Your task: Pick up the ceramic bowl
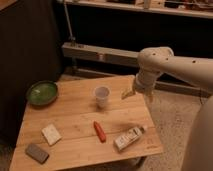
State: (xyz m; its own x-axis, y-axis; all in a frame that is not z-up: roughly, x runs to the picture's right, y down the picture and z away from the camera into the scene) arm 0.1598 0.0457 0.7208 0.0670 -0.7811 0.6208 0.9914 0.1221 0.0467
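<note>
Camera view: tool (129, 93) near cup (102, 95); round ceramic bowl (42, 92) (glossy green) well apart.

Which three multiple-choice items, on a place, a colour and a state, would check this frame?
1. Where on the table is the ceramic bowl? A. far left corner B. centre C. near right corner
2. What colour is the bowl? A. red B. green C. white
3. The gripper is: A. holding the bowl B. right of the cup, apart from the bowl C. inside the bowl
Answers: 1 A, it sits at that corner; 2 B, its inside is green; 3 B, it hangs beside the cup, bowl untouched.
</note>
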